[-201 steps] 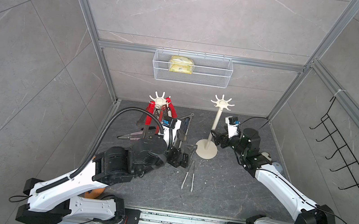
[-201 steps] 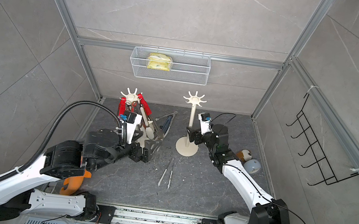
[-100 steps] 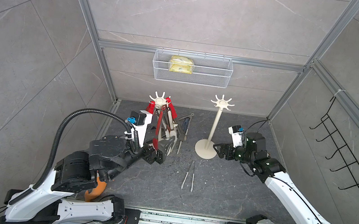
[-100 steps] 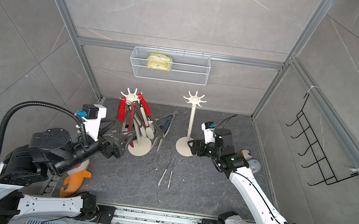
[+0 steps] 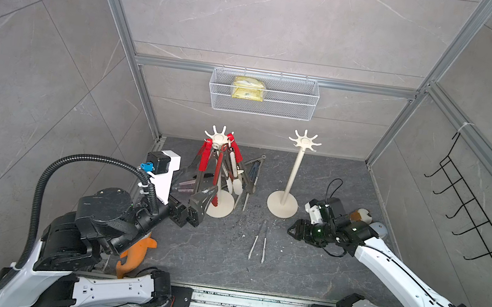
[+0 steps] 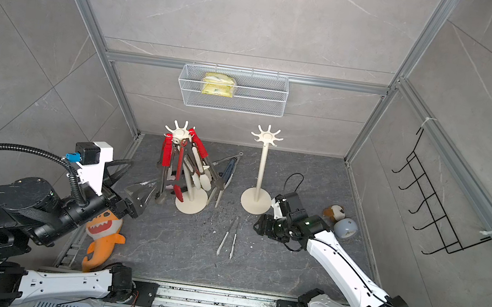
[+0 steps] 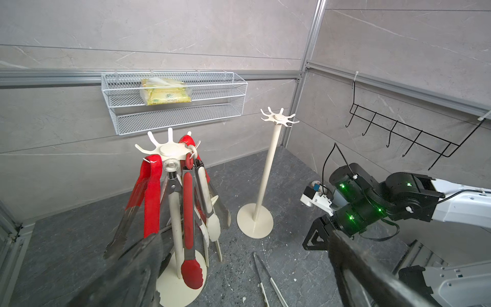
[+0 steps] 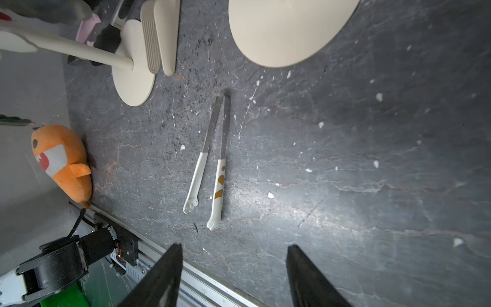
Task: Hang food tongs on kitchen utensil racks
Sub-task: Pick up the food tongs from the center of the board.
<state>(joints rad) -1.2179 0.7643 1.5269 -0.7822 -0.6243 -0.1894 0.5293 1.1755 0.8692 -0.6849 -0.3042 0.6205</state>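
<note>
On perhaps gritty floor (image 5: 303, 271), tongs (image 8: 220, 171), tiled walls (image 5: 272, 19)

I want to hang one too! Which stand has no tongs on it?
The cream stand nearer the right arm: its top hooks are all bare. The other stand is crowded with hanging red and cream tongs.
</note>
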